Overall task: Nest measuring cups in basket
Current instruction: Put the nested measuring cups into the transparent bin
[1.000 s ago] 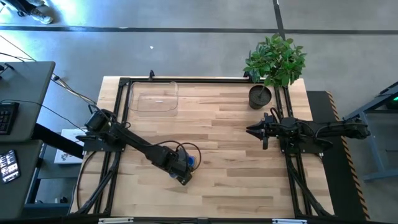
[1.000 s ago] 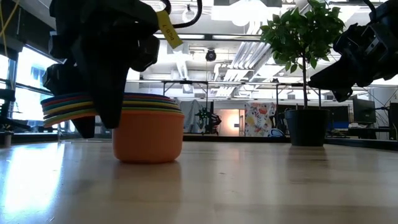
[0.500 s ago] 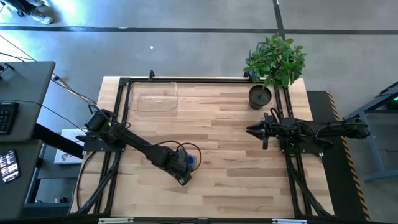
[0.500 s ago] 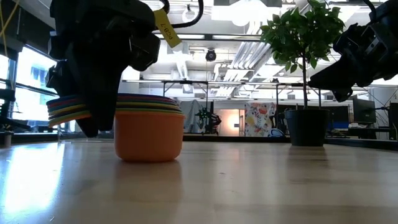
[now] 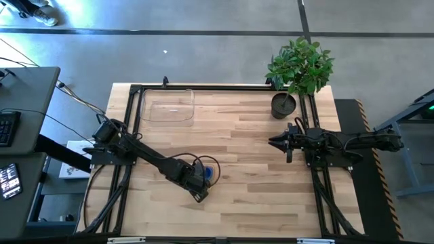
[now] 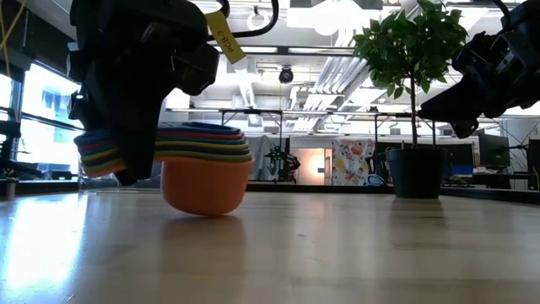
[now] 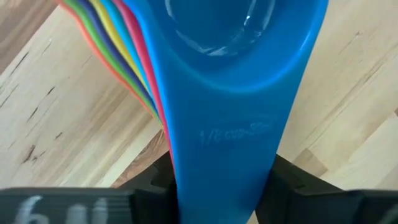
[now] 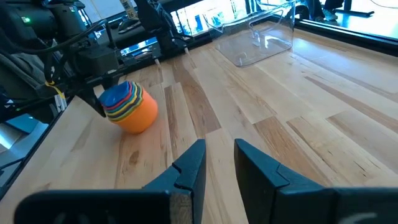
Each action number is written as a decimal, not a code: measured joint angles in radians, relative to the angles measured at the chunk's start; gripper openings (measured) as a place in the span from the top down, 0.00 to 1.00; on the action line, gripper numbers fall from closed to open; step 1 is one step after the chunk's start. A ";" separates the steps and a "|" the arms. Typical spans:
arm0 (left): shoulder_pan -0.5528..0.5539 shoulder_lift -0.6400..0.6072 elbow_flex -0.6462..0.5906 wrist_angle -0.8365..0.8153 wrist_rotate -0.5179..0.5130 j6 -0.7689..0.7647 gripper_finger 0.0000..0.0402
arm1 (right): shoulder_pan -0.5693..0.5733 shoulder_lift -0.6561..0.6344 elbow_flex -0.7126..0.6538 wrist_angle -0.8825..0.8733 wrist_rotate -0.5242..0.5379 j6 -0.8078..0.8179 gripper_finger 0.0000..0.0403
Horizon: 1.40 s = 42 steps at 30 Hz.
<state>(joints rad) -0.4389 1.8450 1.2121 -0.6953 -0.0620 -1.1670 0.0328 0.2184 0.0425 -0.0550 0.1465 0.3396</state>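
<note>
Low view shows the cups (image 6: 205, 173) already nested into one stack, orange outermost, tipped so the bowl's base rocks off the table (image 6: 337, 253) on the handle side. The fanned handles run into the left gripper (image 6: 126, 152), whose jaws flank them. In the left wrist view the top blue handle fills the gap between the dark fingers (image 7: 292, 180), with the other colours layered under it, so the jaws look closed on the handle bundle at a middling width (the tilt of the bowl suggests they bear weight, though contact itself is hidden behind the handles). The stack's long axis runs from the bowl straight back along the handles into this gripper.

The basket (image 5: 168, 106) lies well apart from the held stack, toward the table's far left corner and on the left arm's own side. It appears to hold nothing. My judgement: the coming move is a lift and carry away from the near edge toward that tub, and it falls to the left arm, which is far nearer.

The right gripper (image 8: 217, 163) hangs over the right side, well apart from both cups and basket, fingers parted by a narrow gap with nothing between them. A potted plant (image 5: 298, 68) stands beyond it at the far right corner.
</note>
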 joint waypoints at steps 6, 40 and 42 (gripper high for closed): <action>0.000 0.000 0.000 0.000 0.004 0.001 0.72 | 0.000 0.000 0.000 0.000 0.000 0.000 0.81; 0.078 -0.184 -0.001 0.055 -0.051 0.096 0.91 | 0.000 0.004 0.000 0.000 0.000 0.000 0.81; 0.092 -0.220 -0.001 0.050 -0.081 0.098 0.91 | 0.000 0.004 0.000 0.000 0.000 0.000 0.81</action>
<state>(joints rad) -0.3468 1.6250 1.2114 -0.6451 -0.1434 -1.0687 0.0326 0.2226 0.0425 -0.0551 0.1464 0.3397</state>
